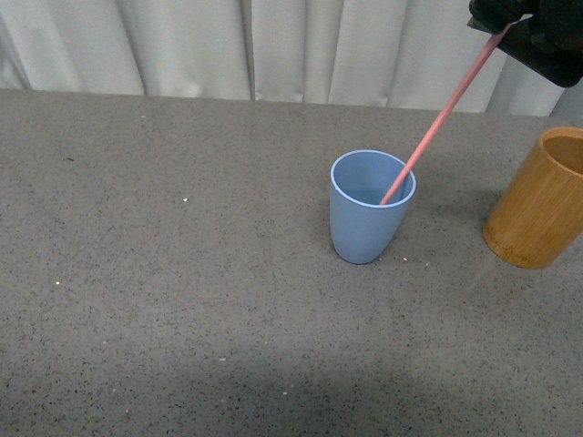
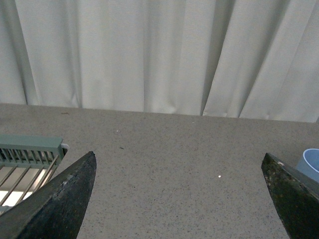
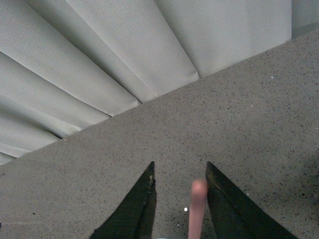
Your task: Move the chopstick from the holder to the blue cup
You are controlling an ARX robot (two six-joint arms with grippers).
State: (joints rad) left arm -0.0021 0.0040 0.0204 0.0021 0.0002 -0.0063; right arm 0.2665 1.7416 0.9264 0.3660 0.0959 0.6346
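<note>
- A pink chopstick (image 1: 444, 116) leans with its lower end inside the blue cup (image 1: 369, 218) at mid-table (image 1: 182, 273), its top rising to the far right.
- The right end effector (image 1: 499, 25) has that upper end loose between narrowly set fingers (image 3: 137, 209).
- The bamboo holder (image 1: 539, 200) stands right of the cup, apart.
- The left end effector (image 2: 179, 199) hangs wide, holding nothing.

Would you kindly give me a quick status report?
Left gripper open, empty. Right gripper opening around chopstick, lower end inside blue cup. Holder beside it. Nothing in the way.
</note>
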